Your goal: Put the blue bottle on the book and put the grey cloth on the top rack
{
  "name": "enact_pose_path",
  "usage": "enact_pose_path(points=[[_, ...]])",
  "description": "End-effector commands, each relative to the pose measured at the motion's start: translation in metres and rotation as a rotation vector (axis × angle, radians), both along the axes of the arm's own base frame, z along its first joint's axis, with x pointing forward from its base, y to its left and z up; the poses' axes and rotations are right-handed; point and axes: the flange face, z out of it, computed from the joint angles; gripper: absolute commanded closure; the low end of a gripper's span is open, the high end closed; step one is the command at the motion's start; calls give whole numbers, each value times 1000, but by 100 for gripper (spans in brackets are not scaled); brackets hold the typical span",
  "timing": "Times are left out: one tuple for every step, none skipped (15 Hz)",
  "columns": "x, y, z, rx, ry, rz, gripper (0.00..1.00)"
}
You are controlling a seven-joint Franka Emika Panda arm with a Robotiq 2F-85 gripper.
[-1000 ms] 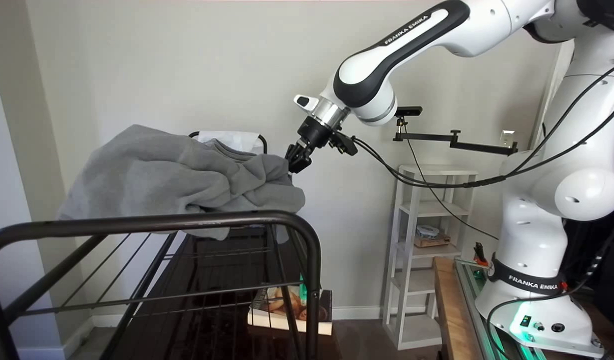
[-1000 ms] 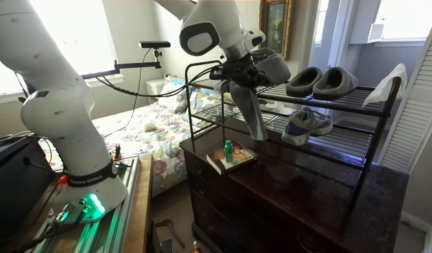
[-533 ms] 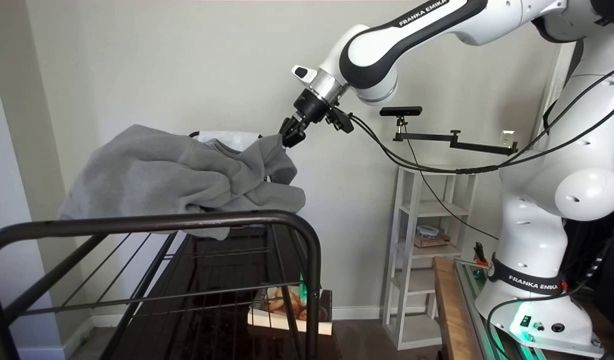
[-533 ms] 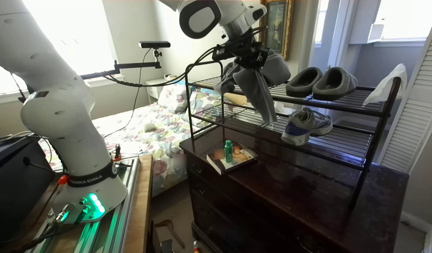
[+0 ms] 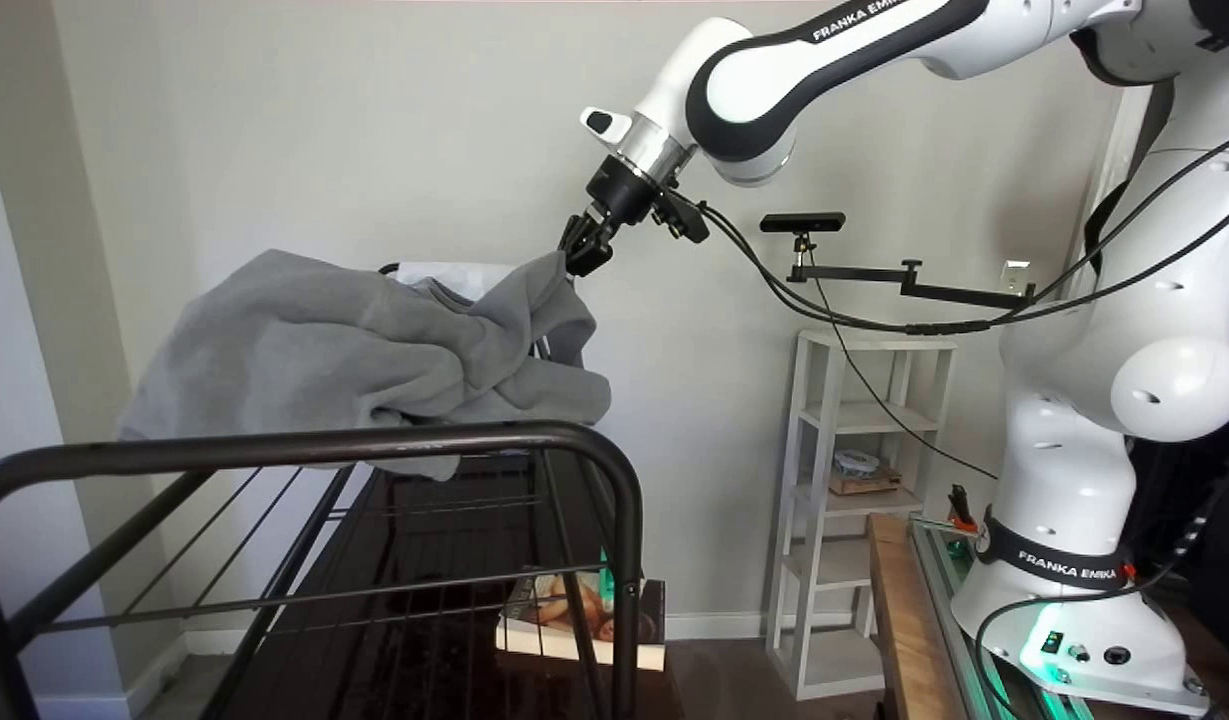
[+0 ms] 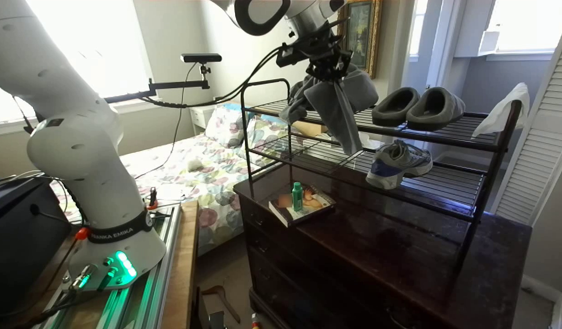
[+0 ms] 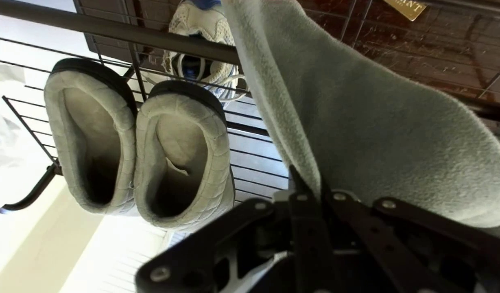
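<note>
Because, in an exterior view, the end effector (image 5: 576, 264) is clamped on a fold of the grey cloth (image 5: 364, 365), whose bulk lies lower left of that grip on the top rack (image 6: 463, 140), we judge leftward travel next.

Pr of grey clog slippers (image 6: 417, 113) sit side by side; grey-white sneaker (image 6: 395, 165) w/ blue patch on lower wire tier (image 6: 452, 188); dark wood dresser (image 6: 381, 246) beneath; nearby bed (image 6: 187, 185) covered in multicol circles; gilt-framed painting (image 6: 361, 34) in bkgd; narrow wht shelf unit (image 5: 859, 506); louvred door (image 6: 532, 151)
</note>
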Motion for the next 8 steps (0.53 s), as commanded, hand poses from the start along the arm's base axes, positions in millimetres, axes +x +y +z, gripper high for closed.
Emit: enact_pose_path(points=[[3,-1,20,16,9,13,99],[4,-2,22,17,12,12,99],[6,-2,26,21,26,16,99],[7,-4,29,21,37,19,99],[7,-4,31,22,45,19,99],[7,-6,34,15,53,19,99],[7,-7,36,6,61,25,99],[7,-8,40,-8,52,27,99]])
